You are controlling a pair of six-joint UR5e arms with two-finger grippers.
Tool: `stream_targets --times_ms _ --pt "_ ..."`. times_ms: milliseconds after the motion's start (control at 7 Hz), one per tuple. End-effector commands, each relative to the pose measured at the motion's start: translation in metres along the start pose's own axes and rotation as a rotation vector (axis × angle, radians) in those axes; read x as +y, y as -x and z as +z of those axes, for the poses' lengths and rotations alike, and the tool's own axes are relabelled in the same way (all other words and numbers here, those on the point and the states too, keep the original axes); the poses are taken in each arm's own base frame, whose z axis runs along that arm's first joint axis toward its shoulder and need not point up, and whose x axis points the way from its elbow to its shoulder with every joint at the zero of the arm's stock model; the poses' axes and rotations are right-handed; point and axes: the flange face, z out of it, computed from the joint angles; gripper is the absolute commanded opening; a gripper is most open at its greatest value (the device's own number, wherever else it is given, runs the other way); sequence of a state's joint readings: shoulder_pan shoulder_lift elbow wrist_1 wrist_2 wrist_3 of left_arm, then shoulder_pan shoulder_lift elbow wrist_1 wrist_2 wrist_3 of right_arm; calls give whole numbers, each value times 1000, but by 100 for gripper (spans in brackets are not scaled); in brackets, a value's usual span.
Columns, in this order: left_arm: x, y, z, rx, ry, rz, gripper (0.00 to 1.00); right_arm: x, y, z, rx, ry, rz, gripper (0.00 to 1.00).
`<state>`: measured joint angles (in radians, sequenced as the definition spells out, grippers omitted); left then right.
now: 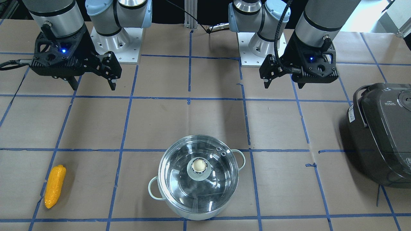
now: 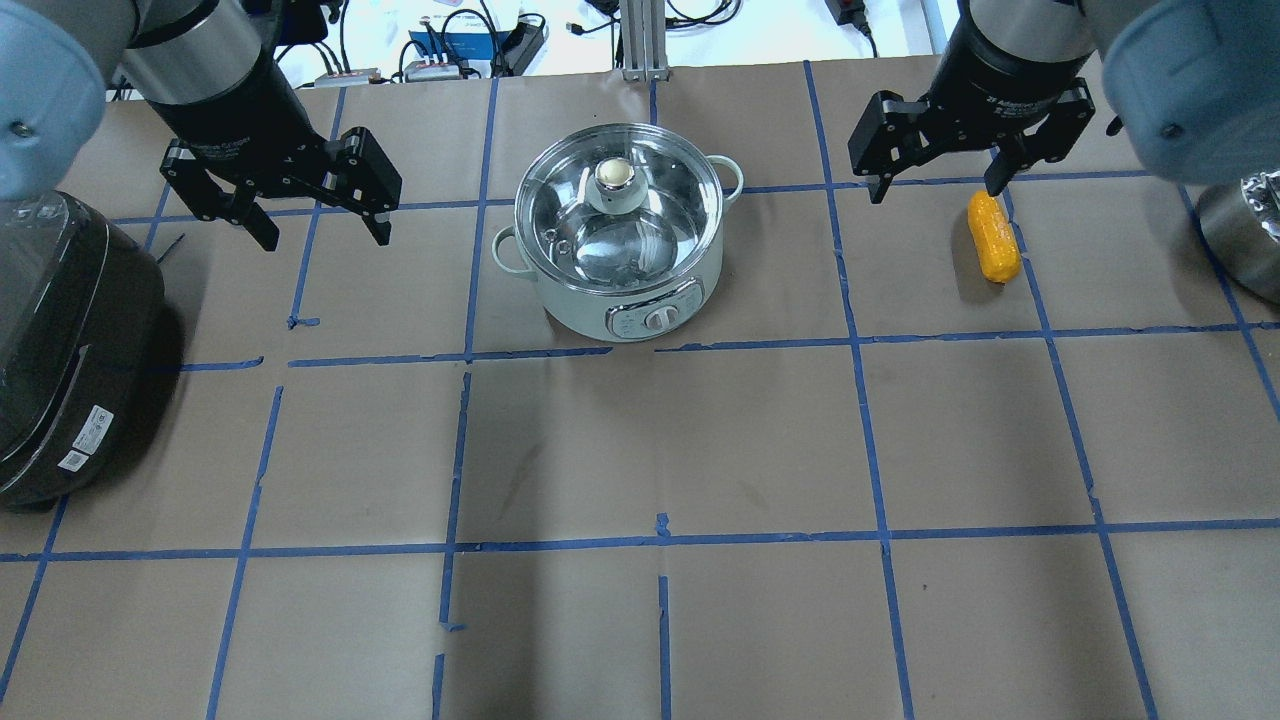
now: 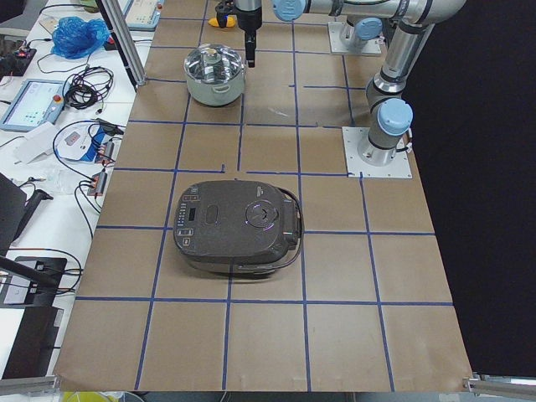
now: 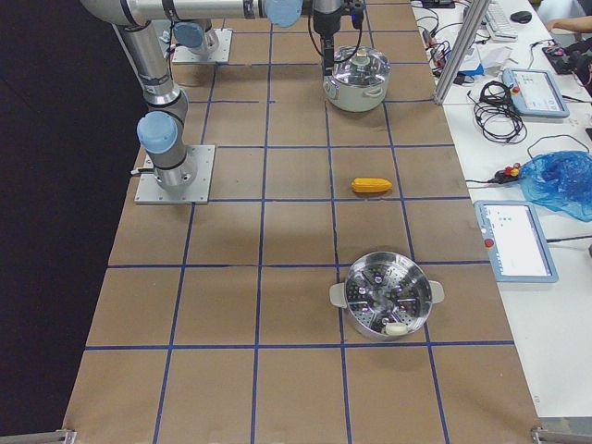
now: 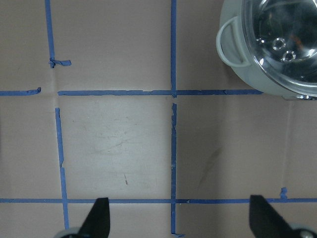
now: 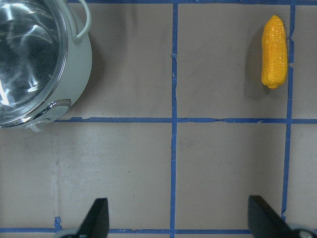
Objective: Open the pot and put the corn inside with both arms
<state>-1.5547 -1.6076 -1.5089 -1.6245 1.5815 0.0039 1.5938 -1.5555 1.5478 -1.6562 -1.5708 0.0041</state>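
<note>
The pot (image 2: 600,300) is sitting toward the far edge of the surface (image 2: 640,450), about midway along it. Its glass lid (image 2: 640,215) is resting closed on top, with the pale knob (image 2: 614,172) at the centre. The corn (image 2: 993,238) is lying flat near the same far edge, well apart from the pot, toward the robot's right end.

The left claw (image 2: 325,238) is hanging above the surface between the pot and the dark rice cooker (image 2: 70,340), which is sitting by the left end edge. Its fingers are spread wide and gripping nothing. The right claw (image 2: 935,192) is hovering raised on the corn's side of the pot, likewise spread wide and carrying nothing. A steamer basket (image 4: 386,296) is resting near the right end edge.
</note>
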Motion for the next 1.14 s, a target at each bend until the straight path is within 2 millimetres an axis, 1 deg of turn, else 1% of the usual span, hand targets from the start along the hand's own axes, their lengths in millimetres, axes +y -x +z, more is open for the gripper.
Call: stream_targets --times_ms 0,286,429,571,714,857,1000 --pt "-1 1 1 0 1 -3 100 0 0 0 0 1 0 100" --pt "-2 1 1 2 -1 -3 100 -1 -2 2 2 4 2 100" --pt "-2 1 1 -1 -2 -5 100 -6 -17 2 2 -10 -1 100" --pt "-2 4 0 -1 -5 -8 100 -21 -53 6 -6 -8 52 100" --pt "-5 4 0 0 -15 -6 100 -49 -84 19 -23 8 102 100" --pt "-15 4 -1 0 -57 -8 100 -88 -99 50 -24 36 73 100" --pt "-33 2 -3 1 -97 -10 100 -125 -116 87 -24 36 65 100"
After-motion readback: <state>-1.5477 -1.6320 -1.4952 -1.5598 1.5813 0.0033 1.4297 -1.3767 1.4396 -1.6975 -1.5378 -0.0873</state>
